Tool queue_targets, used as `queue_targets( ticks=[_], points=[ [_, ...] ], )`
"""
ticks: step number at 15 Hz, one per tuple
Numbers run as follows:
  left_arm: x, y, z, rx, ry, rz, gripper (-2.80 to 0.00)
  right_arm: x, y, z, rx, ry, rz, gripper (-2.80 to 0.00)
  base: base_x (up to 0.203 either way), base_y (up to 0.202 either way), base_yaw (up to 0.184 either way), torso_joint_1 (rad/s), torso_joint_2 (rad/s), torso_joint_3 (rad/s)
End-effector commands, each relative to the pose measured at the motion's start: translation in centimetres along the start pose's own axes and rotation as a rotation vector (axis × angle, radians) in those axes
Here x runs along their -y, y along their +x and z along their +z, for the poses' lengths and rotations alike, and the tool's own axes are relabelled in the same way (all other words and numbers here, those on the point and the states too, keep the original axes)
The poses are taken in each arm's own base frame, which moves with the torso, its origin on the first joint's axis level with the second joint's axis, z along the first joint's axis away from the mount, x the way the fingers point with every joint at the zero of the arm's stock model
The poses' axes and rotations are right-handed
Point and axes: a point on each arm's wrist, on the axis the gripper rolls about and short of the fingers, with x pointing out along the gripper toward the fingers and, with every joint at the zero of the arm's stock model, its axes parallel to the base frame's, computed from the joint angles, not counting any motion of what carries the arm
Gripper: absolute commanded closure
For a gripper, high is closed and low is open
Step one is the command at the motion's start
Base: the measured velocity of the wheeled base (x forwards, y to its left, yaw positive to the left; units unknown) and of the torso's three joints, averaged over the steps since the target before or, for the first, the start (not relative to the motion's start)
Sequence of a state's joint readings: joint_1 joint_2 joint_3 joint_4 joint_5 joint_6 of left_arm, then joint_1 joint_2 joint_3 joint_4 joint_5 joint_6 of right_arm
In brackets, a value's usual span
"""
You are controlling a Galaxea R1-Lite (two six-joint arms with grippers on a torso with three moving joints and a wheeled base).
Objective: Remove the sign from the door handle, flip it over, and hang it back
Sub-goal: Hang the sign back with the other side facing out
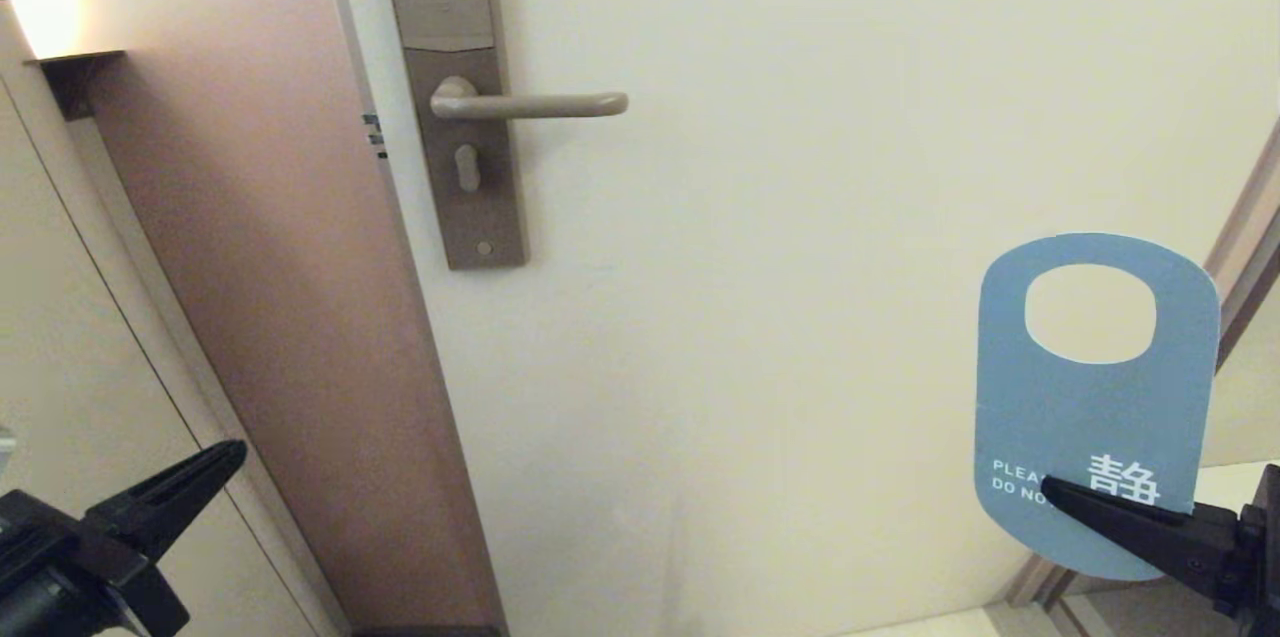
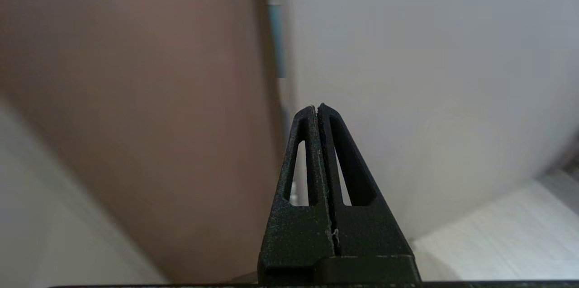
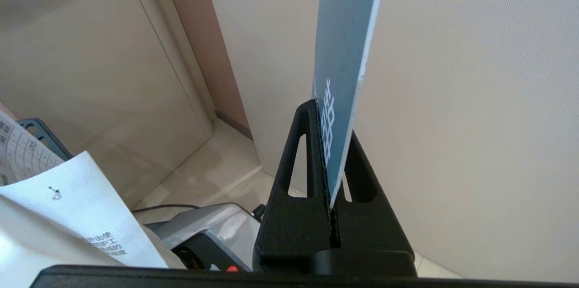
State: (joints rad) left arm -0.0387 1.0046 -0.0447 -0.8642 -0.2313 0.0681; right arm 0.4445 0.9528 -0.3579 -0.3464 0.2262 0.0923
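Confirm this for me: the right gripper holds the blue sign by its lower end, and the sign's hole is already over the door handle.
Not over it. The head view shows the right gripper holding the sign by its lower end, low and apart from the bare door handle.

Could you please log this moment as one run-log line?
right hand: shut on sign, blue face out | door handle: bare | left hand: shut, empty
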Motion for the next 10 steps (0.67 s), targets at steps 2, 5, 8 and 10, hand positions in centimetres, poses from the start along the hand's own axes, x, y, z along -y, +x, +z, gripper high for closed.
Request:
queue_targets(
  ticks=[2,5,8,10],
  points=[
    [0.3,-2.5,-0.4,0.054,0.012,0.053,0.00,0.0,-0.2,0.2,0.016,-0.002,-0.025,0.00,0.000,0.000,0.000,0.000,0.00,0.000],
    [1.2,-5.8,-1.7,0.061,0.011,0.085,0.00,0.0,-0.4,0.1,0.024,-0.003,-0.037,0.00,0.000,0.000,0.000,0.000,0.00,0.000],
    [2.3,-9.0,-3.9,0.050,0.008,0.106,0.00,0.1,-0.4,-0.1,0.020,0.000,-0.047,0.00,0.000,0.000,0.000,0.000,0.00,0.000],
    [2.7,-10.4,-5.6,0.026,0.002,0.156,0.00,0.5,-0.5,-0.1,0.023,0.011,-0.086,0.00,0.000,0.000,0.000,0.000,0.00,0.000]
  ],
)
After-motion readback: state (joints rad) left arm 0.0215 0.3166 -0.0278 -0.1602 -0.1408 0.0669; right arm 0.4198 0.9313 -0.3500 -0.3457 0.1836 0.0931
